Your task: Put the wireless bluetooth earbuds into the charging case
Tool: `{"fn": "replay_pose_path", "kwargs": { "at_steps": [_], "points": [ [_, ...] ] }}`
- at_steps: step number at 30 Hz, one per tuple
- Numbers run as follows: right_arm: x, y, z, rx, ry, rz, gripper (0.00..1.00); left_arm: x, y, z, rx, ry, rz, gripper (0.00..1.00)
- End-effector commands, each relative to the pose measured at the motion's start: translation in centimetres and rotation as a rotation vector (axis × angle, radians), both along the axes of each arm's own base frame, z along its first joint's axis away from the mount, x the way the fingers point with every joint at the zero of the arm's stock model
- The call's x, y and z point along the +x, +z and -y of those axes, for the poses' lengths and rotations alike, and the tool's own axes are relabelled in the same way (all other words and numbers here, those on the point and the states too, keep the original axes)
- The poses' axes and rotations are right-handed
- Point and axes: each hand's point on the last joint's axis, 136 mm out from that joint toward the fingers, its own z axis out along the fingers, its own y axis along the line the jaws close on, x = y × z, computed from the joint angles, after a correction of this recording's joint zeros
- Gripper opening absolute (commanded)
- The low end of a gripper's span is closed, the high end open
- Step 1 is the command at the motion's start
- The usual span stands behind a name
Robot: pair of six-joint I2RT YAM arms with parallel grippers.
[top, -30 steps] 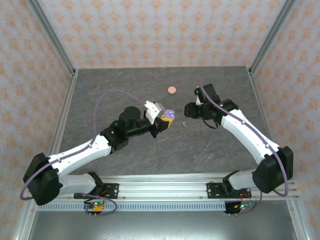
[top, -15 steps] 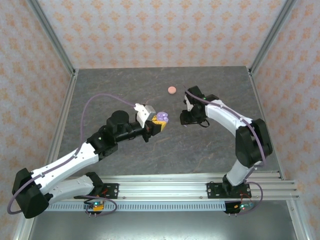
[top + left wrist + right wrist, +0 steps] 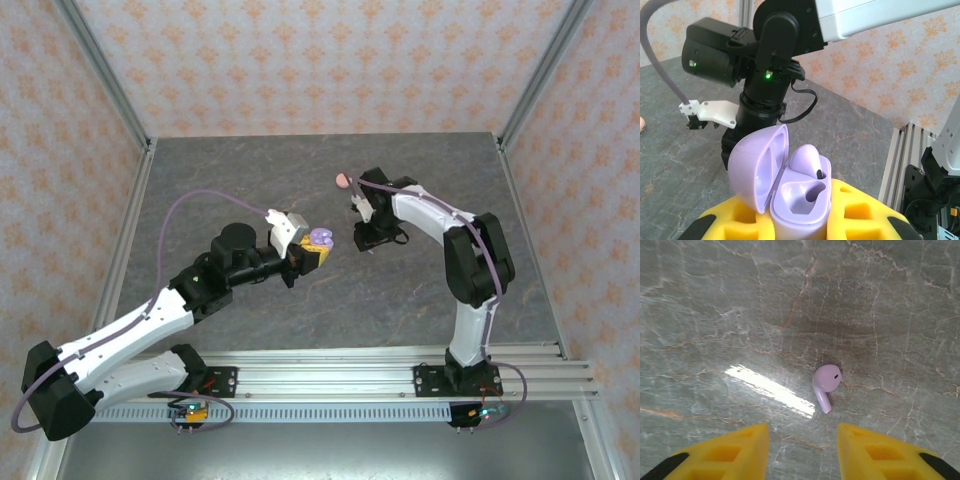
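left claw (image 3: 316,247) clamped on open lilac case (image 3: 801,200), one seated bud (image 3: 807,159). right claw (image 3: 802,442) parted, empty, over loose lilac earbud (image 3: 826,384) mid worktop (image 3: 710,300). Risk: off-centre pinch squirts it away.

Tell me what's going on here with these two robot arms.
The left claw holds an open lilac charging case, with one seated earbud and the other slot empty. The right claw hangs open above a loose lilac earbud lying on the table, not touching it.
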Motion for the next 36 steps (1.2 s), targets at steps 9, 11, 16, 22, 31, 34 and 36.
{"fn": "replay_pose_path", "kwargs": {
  "at_steps": [9,11,16,22,31,34,36],
  "points": [
    [1.2,-1.0,0.9,-0.088,0.024,-0.015,0.39,0.0,-0.1,-0.1,-0.004,0.014,-0.011,0.01],
    [1.3,-1.4,1.0,-0.097,0.021,-0.021,0.39,0.0,-0.2,-0.1,-0.004,0.015,-0.014,0.01],
    [1.6,-2.0,1.2,-0.12,0.019,-0.029,0.38,0.1,-0.3,0.0,-0.006,0.016,-0.015,0.01],
    [1.9,-2.4,1.1,-0.125,0.011,-0.035,0.36,0.1,-0.4,0.0,-0.003,0.016,-0.02,0.01],
    [2.0,-3.1,0.7,-0.115,0.0,-0.048,0.36,0.2,-0.5,-0.1,0.0,0.022,-0.019,0.01],
    [2.2,-3.3,0.8,-0.124,-0.007,-0.052,0.34,0.2,-0.7,-0.1,0.005,0.024,-0.022,0.01],
    [2.3,-3.4,0.7,-0.124,-0.011,-0.055,0.33,0.3,-0.7,-0.1,0.005,0.025,-0.023,0.01]
  ]
}}
